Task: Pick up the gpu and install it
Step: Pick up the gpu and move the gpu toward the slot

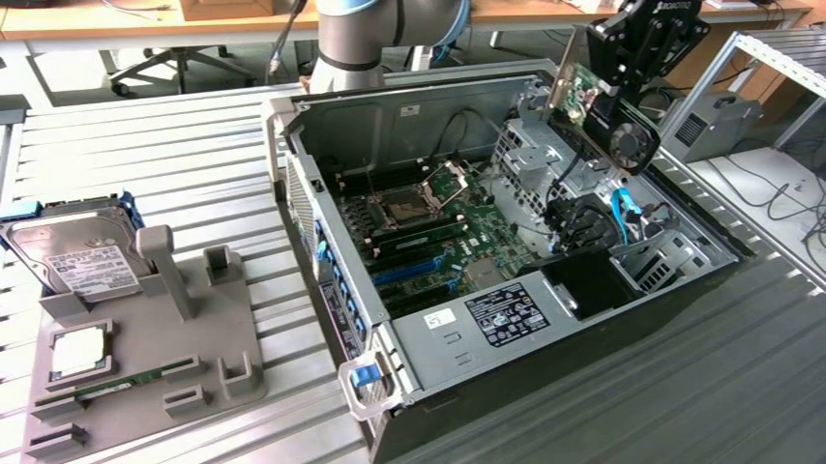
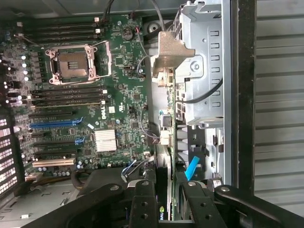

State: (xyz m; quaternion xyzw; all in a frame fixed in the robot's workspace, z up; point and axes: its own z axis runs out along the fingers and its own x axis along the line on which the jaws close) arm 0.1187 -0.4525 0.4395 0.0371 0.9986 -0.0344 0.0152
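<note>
1 gpu (image 1: pixel 633 143) clamped in gripper (image 1: pixel 617 97) abv case (image 1: pixel 305 198)

A grey slatted metal tabletop (image 1: pixel 155 164) carried an open black-and-silver computer tower case (image 1: pixel 427 116) lying on its side. Beside it, towards the exterior view's left, a grey plastic holder block (image 1: pixel 213 333) rested flat on the slats.

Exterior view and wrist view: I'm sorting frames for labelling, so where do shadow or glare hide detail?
Exterior view: even room light, a soft sheen on the slatted table, the black shroud in the case reads dark. Wrist view: the motherboard is evenly lit, the bracket of the gpu catches light, shadow lies around the gripper holding it.
</note>
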